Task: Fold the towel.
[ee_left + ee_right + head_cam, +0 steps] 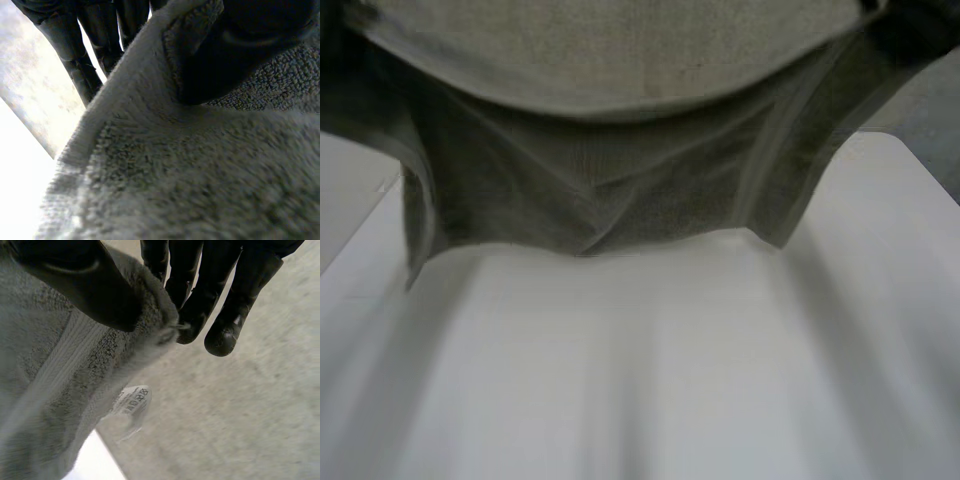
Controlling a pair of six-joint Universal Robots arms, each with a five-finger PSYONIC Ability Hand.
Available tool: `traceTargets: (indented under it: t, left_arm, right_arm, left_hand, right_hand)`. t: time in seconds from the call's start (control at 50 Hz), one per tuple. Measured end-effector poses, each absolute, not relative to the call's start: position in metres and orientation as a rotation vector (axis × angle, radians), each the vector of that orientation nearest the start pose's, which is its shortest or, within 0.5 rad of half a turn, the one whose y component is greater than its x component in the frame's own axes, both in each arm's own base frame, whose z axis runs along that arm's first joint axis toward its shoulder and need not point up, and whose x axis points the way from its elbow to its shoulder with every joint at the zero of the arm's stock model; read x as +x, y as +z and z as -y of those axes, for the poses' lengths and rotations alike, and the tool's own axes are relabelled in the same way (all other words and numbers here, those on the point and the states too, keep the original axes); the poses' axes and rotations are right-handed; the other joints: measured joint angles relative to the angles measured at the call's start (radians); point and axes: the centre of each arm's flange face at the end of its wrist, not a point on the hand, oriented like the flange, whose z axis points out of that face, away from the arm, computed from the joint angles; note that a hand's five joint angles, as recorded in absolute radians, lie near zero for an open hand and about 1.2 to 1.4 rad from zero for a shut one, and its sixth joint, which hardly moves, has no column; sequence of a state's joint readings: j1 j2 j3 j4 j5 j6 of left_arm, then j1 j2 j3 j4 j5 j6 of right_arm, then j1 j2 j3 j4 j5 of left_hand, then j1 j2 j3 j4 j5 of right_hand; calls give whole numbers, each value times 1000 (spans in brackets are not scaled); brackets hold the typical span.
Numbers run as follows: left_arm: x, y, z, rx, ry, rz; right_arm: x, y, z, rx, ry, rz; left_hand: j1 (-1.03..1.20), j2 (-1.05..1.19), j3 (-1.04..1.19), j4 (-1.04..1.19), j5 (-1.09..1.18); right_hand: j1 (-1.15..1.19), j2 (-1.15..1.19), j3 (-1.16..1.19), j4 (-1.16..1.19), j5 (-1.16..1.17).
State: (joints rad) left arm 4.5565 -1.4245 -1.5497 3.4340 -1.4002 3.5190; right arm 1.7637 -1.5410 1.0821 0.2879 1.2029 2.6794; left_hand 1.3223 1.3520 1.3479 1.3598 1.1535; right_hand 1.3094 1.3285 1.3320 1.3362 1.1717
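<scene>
Our left hand (240, 45) pinches the towel (620, 190) between thumb and fingers (75, 55). The towel hangs in the air from 10 to 2 o'clock, over the white table (670, 380). Our right hand (85, 285) pinches a corner near the tag (132, 402).

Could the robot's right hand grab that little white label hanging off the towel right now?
Probably not yet. The right hand is pinching the towel at its edge, and the label hangs from the cloth beyond that pinch; it would likely have to let go first.
</scene>
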Motion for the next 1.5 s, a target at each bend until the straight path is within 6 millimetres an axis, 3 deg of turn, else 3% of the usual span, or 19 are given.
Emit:
traceTargets:
  t: [0.08, 0.16, 0.26, 0.4, 0.52, 0.6, 0.64, 0.68, 0.78, 0.84, 0.92, 0.98, 1.06, 1.18, 1.3, 1.5]
  left_arm:
    - [-189, 415, 255, 663, -2595, -1503]
    - [-187, 413, 261, 687, -2562, -1570]
    - [-183, 377, 295, 694, -2449, -1739]
    - [-193, 310, 348, 737, -2294, -1968]
    - [-217, 292, 384, 776, -2309, -1973]
    - [-229, 308, 404, 747, -2392, -1867]
    - [-233, 326, 411, 712, -2454, -1781]
    - [-235, 357, 418, 654, -2552, -1637]
    - [-234, 419, 415, 553, -2724, -1347]
    - [-233, 445, 408, 520, -2794, -1210]
    - [-233, 454, 404, 537, -2828, -1143]
    - [-234, 441, 407, 598, -2812, -1187]
    - [-233, 396, 412, 732, -2734, -1367]
    - [-218, 299, 409, 932, -2559, -1703]
    - [-207, 219, 388, 1049, -2424, -1871]
    - [-203, 144, 358, 1185, -2240, -1875]
  right_arm:
    - [211, 437, 257, -1057, -2375, -1757]
    - [211, 425, 271, -1112, -2324, -1844]
    - [217, 391, 295, -1197, -2223, -1956]
    - [241, 347, 330, -1246, -2166, -2001]
    - [262, 339, 360, -1199, -2330, -1914]
    - [268, 351, 378, -1126, -2495, -1817]
    - [270, 361, 385, -1087, -2578, -1755]
    - [271, 381, 391, -1028, -2692, -1652]
    - [270, 420, 390, -945, -2848, -1466]
    - [269, 435, 386, -922, -2896, -1390]
    - [269, 442, 381, -941, -2898, -1344]
    - [270, 436, 379, -987, -2857, -1354]
    - [271, 411, 379, -1075, -2744, -1434]
    - [265, 345, 378, -1209, -2508, -1592]
    - [253, 280, 365, -1277, -2337, -1700]
    - [242, 201, 343, -1324, -2142, -1855]
  left_hand:
    - [0, 0, 0, 0, 0]
    - [0, 0, 0, 0, 0]
    - [0, 0, 0, 0, 0]
    - [0, 0, 0, 0, 0]
    - [0, 0, 0, 0, 0]
    - [0, 0, 0, 0, 0]
    - [0, 0, 1, 0, 0]
    - [0, 0, 3, 0, 0]
    - [0, 0, 3, 0, 0]
    - [0, 0, 3, 0, 0]
    - [0, 0, 3, 0, 0]
    - [0, 0, 3, 0, 0]
    - [0, 0, 3, 0, 0]
    - [0, 0, 3, 0, 0]
    - [0, 0, 3, 1, 0]
    - [0, 0, 3, 1, 0]
  right_hand:
    - [0, 0, 0, 0, 0]
    - [0, 0, 0, 0, 0]
    - [0, 0, 0, 0, 0]
    - [0, 0, 0, 0, 0]
    - [0, 0, 0, 0, -1]
    - [2, 0, 0, 0, -1]
    - [2, 0, 0, 0, -1]
    - [2, 0, 0, 0, -1]
    - [2, 0, 0, 0, -1]
    - [2, 0, 0, 0, -1]
    - [2, 0, 0, 0, -1]
    - [2, 0, 0, 0, -1]
    - [2, 0, 0, 0, -1]
    - [2, 0, 0, 0, -1]
    - [2, 0, 0, 0, -1]
    - [3, 0, 0, 0, -1]
